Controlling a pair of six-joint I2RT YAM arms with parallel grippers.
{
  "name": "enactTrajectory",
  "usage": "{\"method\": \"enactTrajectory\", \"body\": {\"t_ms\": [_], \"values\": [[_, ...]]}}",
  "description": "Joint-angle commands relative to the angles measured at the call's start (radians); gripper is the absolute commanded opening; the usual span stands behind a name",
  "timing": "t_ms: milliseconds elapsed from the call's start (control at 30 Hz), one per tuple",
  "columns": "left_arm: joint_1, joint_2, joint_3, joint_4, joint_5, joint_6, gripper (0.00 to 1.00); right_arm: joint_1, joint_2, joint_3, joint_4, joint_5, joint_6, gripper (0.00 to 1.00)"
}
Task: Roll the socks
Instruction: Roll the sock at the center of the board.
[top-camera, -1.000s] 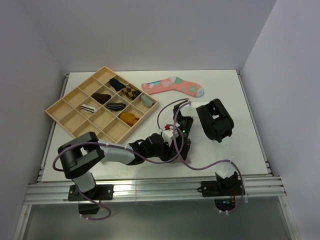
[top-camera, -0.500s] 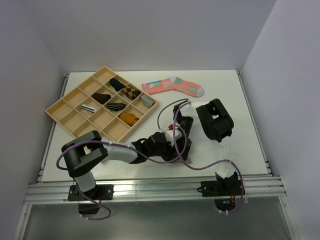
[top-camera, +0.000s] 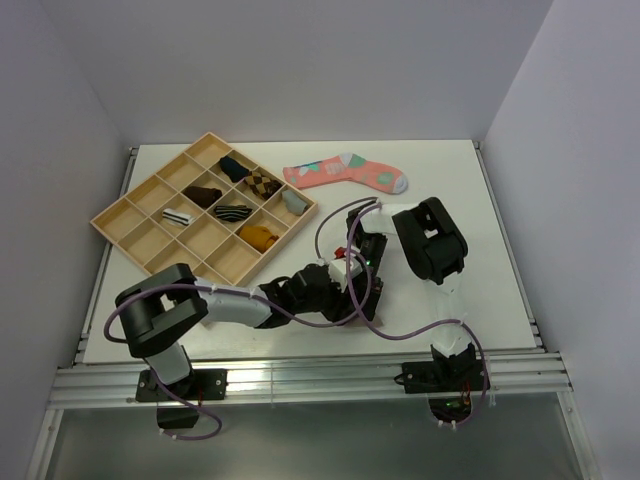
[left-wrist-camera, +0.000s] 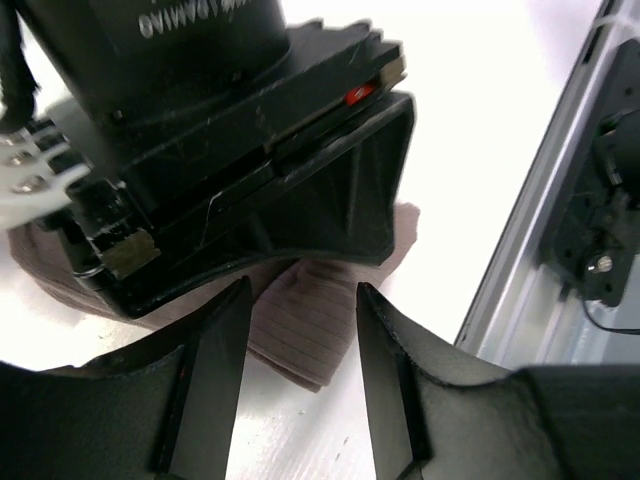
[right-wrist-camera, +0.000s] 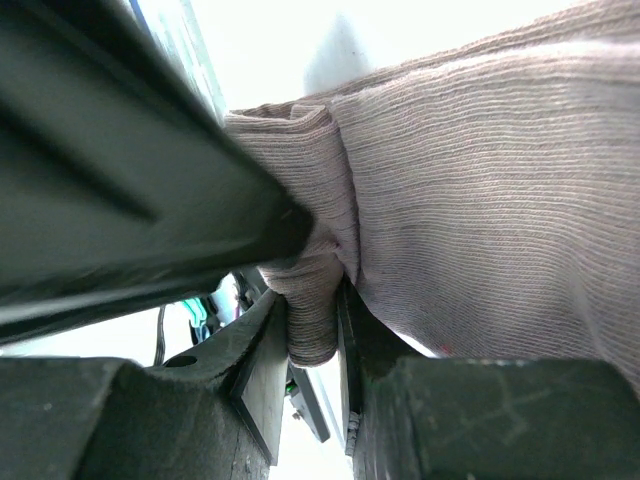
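The taupe-brown sock (left-wrist-camera: 300, 335) lies bunched on the white table under both grippers. In the top view it is almost wholly hidden by them. My right gripper (right-wrist-camera: 312, 335) is shut on a fold of the taupe sock (right-wrist-camera: 470, 180), with ribbed fabric pinched between its fingers. My left gripper (left-wrist-camera: 302, 296) is open, its fingers (left-wrist-camera: 215, 360) either side of the sock's folded end, right against the right gripper's body (left-wrist-camera: 230, 170). In the top view the two grippers meet, left (top-camera: 335, 290) and right (top-camera: 362, 288). The white ankle sock is not visible.
A coral-pink patterned sock (top-camera: 345, 172) lies at the back of the table. A wooden compartment tray (top-camera: 140, 240) holding several rolled socks stands at back left. The table's front rail (left-wrist-camera: 560, 250) is close beside the grippers. Purple cables loop over both arms.
My left arm has shifted a little back and forth. Both grippers stay together at the same spot over the taupe sock.
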Motion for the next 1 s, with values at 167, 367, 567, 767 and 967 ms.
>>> {"method": "enactTrajectory", "body": {"t_ms": [167,367,567,767,967], "values": [[-0.008,-0.024,0.021,0.032,0.027,0.038,0.54,-0.008,0.027,0.015,0.091,0.053,-0.006,0.12],[-0.008,0.019,0.022,0.049,0.045,0.037,0.54,-0.006,0.03,0.013,0.089,0.054,-0.007,0.11],[-0.008,0.06,0.03,0.064,0.079,0.033,0.54,-0.006,0.034,0.012,0.095,0.056,-0.003,0.11],[-0.008,0.08,0.018,0.085,0.113,0.014,0.53,-0.008,0.033,0.012,0.109,0.057,0.014,0.11],[-0.008,0.119,-0.016,0.134,0.146,-0.046,0.26,-0.01,0.021,-0.002,0.14,0.06,0.049,0.1]]}}
